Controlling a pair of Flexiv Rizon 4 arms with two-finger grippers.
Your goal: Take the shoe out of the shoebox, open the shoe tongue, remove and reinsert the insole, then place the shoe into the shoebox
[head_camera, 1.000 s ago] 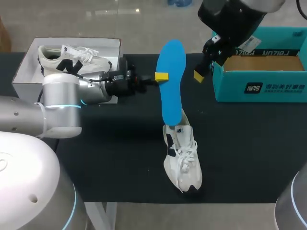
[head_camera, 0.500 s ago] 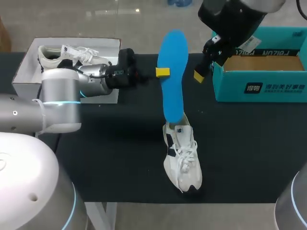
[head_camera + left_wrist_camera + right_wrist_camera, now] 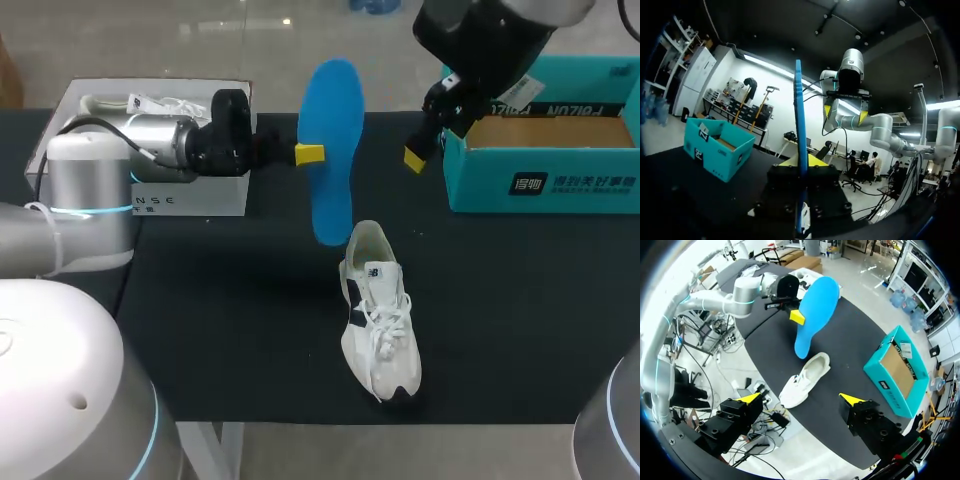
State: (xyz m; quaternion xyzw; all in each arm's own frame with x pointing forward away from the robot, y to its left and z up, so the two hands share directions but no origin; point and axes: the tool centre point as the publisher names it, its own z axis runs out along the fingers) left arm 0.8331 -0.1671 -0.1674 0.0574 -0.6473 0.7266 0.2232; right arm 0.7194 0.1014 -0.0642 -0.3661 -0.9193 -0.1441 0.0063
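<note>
A blue insole hangs in the air, edge-on between the fingers of my left gripper, which is shut on its middle. It shows as a thin blue blade in the left wrist view. Its lower end hovers just above and beside the heel of the white shoe, which lies on the black table with its toe toward the front edge. My right gripper is high over the table's back right, open and holding nothing. In the right wrist view the shoe lies far below that gripper.
A white shoebox at the back left holds a second white shoe, partly hidden by my left arm. An open teal box stands at the back right, near my right arm.
My left arm has drawn the insole up and to the left; its lower end has come out of the shoe's opening. The right arm and the shoe have not moved.
</note>
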